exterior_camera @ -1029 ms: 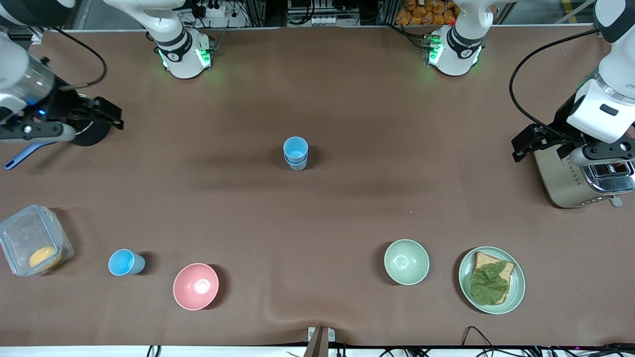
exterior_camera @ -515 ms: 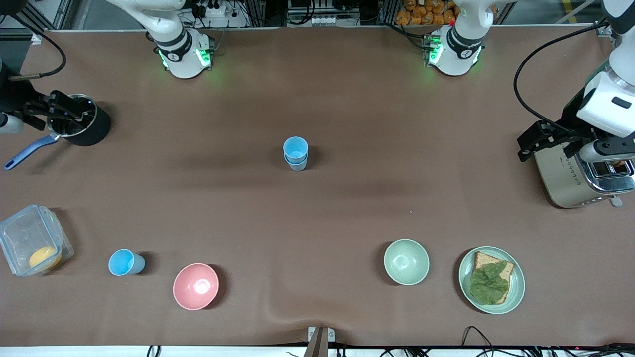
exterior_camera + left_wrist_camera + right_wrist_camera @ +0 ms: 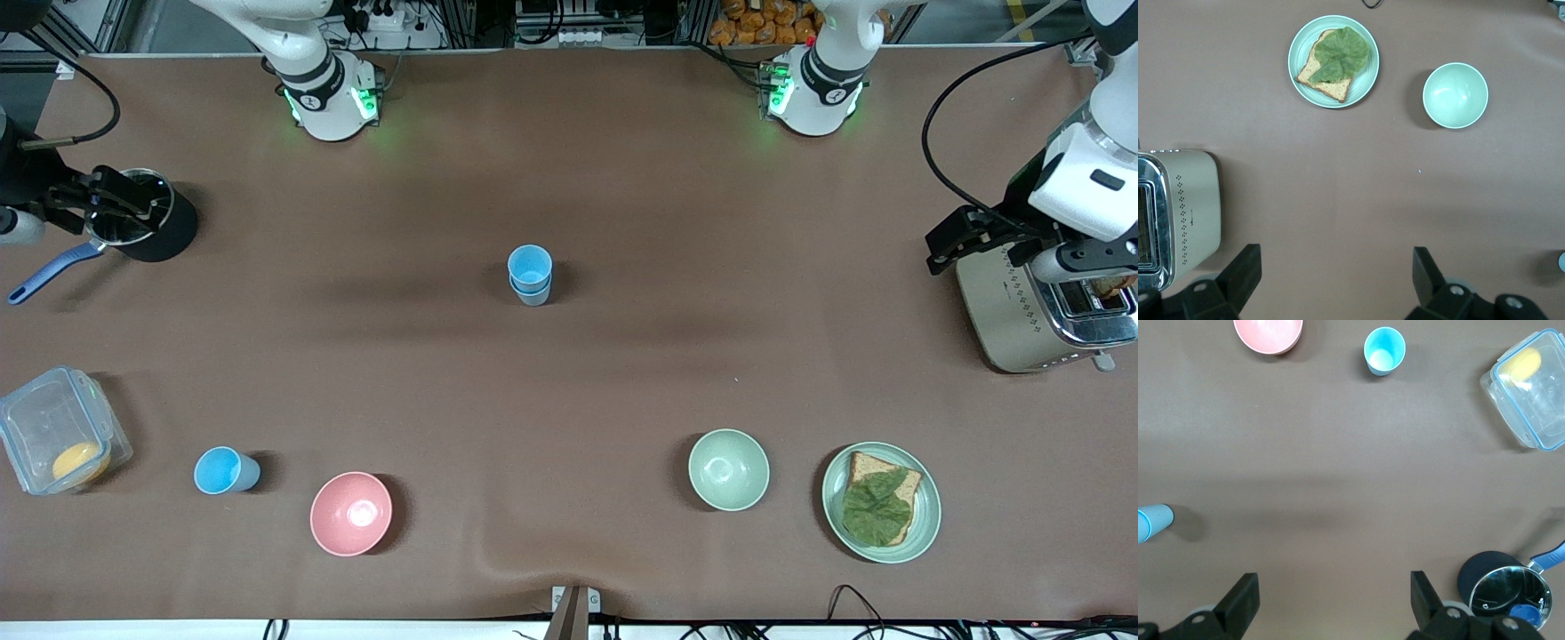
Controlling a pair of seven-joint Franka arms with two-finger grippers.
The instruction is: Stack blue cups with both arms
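Three blue cups sit on your brown desk (image 3: 569, 400). Nearest the front camera, a lone sky-blue cup (image 3: 222, 470) stands upright beside the pink bowl (image 3: 351, 513), toward the right arm's end. A green bowl (image 3: 728, 468) and a plate (image 3: 925, 507) with toast lie toward the left arm's end. Farther off, mid-desk, a stack (image 3: 530, 275) of two cups stands upright, sky-blue nested in paler grey-blue.

Farthest back, your right gripper (image 3: 111, 203) hangs over the black pot (image 3: 147, 222), fingers spread wide and empty. Your left gripper (image 3: 973, 238) hangs over the toaster (image 3: 1022, 311), fingers also wide and empty.

Likely light, stiff, smooth plastic, the cups could slip or tip. Take the lone cup across its wall just below the rim.
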